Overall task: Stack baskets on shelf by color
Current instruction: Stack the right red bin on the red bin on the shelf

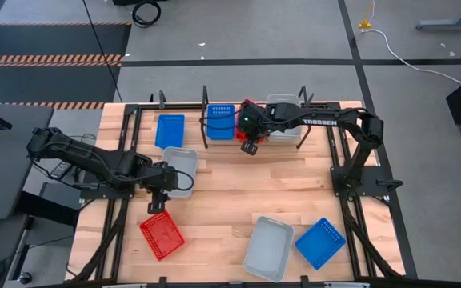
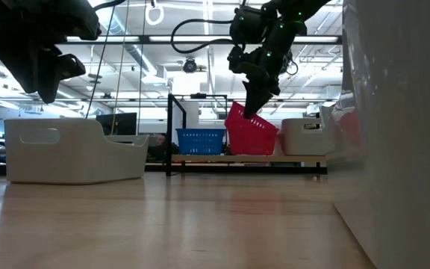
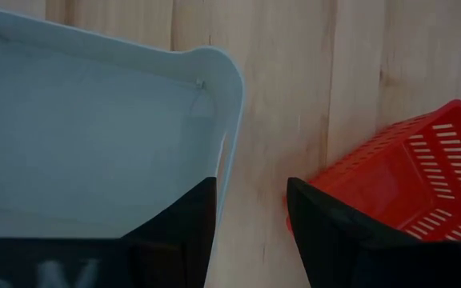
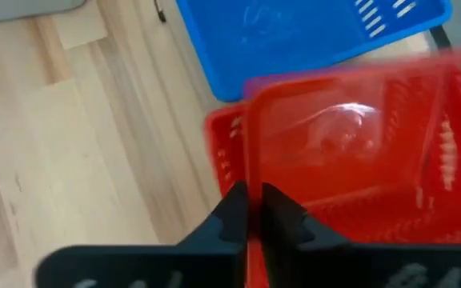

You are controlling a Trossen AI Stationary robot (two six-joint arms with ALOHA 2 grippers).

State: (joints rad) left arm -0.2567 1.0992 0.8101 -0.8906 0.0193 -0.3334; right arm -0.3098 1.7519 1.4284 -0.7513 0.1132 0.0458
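Right hand (image 4: 250, 210) pinches the rim of the red mesh plastic basket (image 4: 358, 152) at the shelf — light, stiff, prob. slippery; thin rim grips best. Left hand (image 3: 250, 224) spread.

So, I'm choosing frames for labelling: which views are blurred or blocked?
Right wrist view: the red basket in the right gripper is smeared by motion. Low view: a pale out-of-focus basket wall fills the right side. High view: sharp, evenly lit. Left wrist view: clear.
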